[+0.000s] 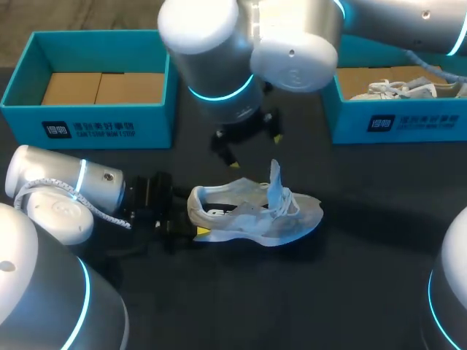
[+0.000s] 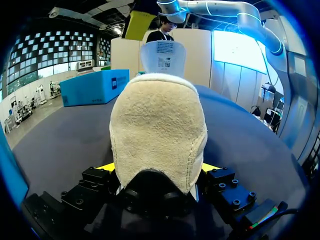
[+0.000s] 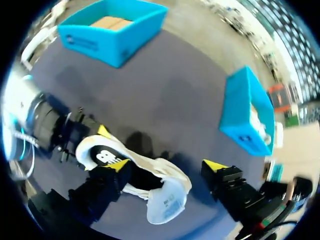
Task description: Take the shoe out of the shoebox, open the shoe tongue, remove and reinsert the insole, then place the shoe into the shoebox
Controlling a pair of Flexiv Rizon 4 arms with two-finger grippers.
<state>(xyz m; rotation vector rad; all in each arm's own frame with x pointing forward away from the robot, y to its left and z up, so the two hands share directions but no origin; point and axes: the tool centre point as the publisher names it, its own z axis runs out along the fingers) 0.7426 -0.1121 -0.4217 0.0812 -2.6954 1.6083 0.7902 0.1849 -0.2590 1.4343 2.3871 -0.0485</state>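
A pale grey and white shoe [image 1: 255, 213] lies on its sole on the dark table [image 1: 343, 292], toe to the right, with its tongue [image 1: 275, 182] standing upright. My left gripper [image 1: 191, 227] is shut on the shoe's heel [image 2: 157, 135], one yellow-tipped finger [image 2: 106, 167] on each side of it. My right gripper [image 1: 248, 142] hangs open above the shoe's mouth. In the right wrist view its fingers [image 3: 215, 166] stand wide apart, one over the shoe's mouth and one beyond the shoe, and the tongue [image 3: 165, 202] rises between them. The insole shows clearly inside the shoe.
An open blue shoebox [image 1: 87, 120] with a bare cardboard floor stands at the back left. A second blue shoebox [image 1: 394, 120] at the back right holds another light shoe [image 1: 408, 89]. My right arm reaches over the table's middle from the back right.
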